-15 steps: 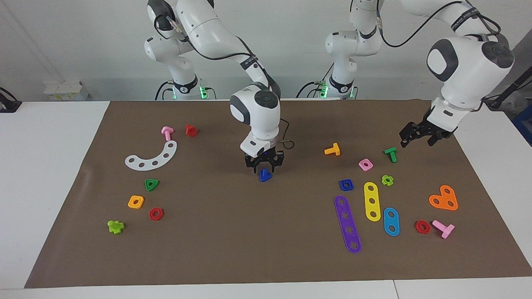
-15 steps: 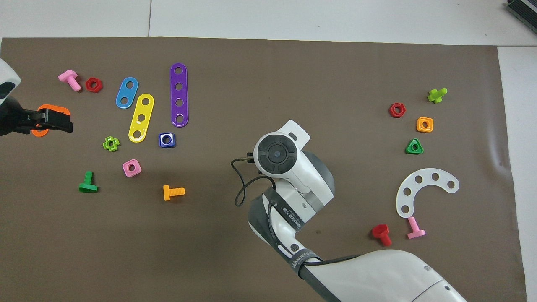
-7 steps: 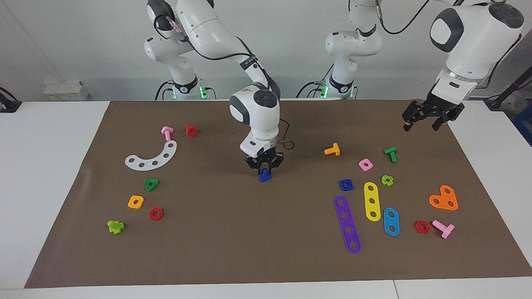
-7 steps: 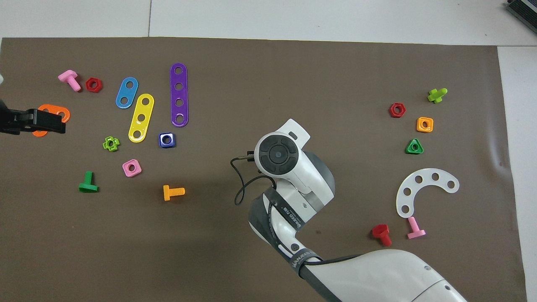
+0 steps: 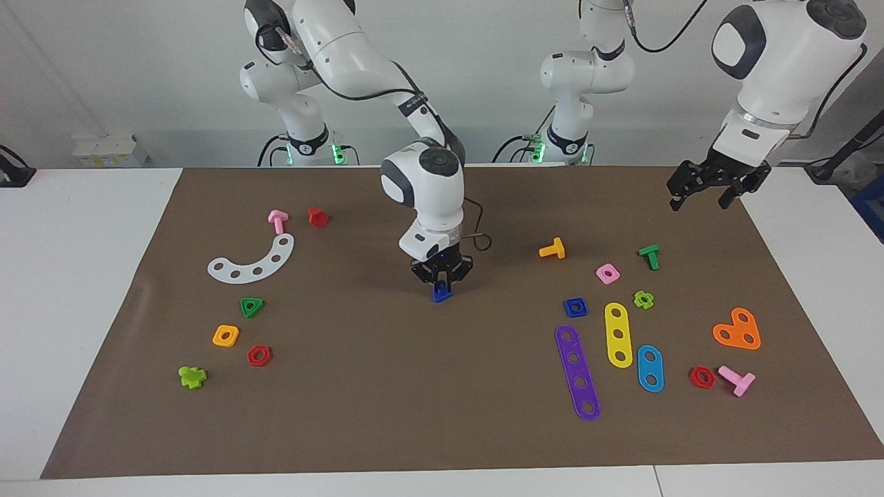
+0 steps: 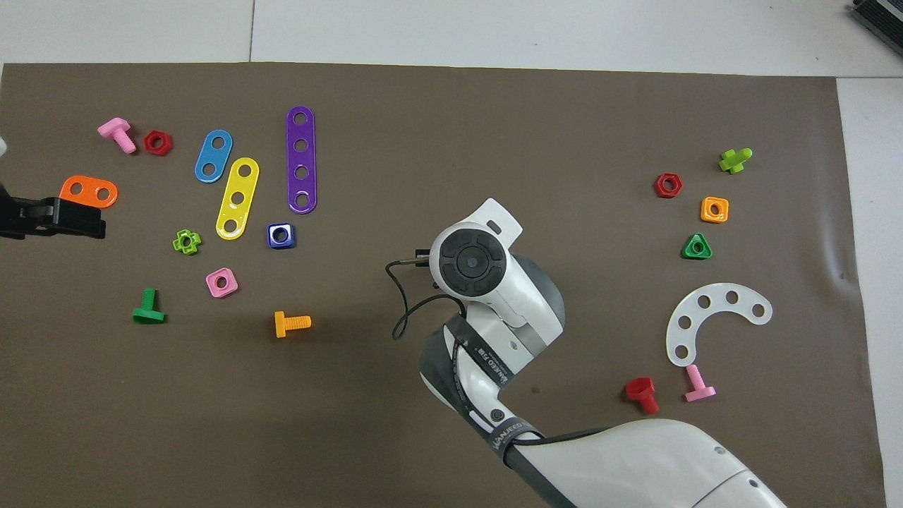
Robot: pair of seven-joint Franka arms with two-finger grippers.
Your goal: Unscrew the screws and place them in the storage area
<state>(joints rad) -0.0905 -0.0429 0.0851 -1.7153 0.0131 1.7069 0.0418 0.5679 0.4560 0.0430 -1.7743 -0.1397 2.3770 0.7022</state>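
Note:
A blue screw [image 5: 442, 293] with a triangular head sits at the middle of the brown mat, and my right gripper [image 5: 441, 281] points straight down, shut on it. In the overhead view my right arm's wrist [image 6: 471, 262] hides both that gripper and the screw. The storage area [image 5: 207, 304] is the mat stretch toward the right arm's end, around the white curved strip [image 5: 254, 262] [image 6: 714, 319]. My left gripper [image 5: 711, 192] [image 6: 63, 217] hangs open and empty, high over the mat's edge at the left arm's end.
Near the white strip lie a pink bolt [image 5: 277, 220], a red bolt [image 5: 317, 217], a green triangular nut [image 5: 252, 306] and other small nuts. Toward the left arm's end lie purple [image 5: 578, 371], yellow [image 5: 618, 334] and blue [image 5: 650, 368] strips, a blue square nut [image 5: 575, 306] and an orange plate [image 5: 737, 330].
My right gripper has shut on the blue screw. My left arm has risen and drawn back a little toward the mat's edge, staying open.

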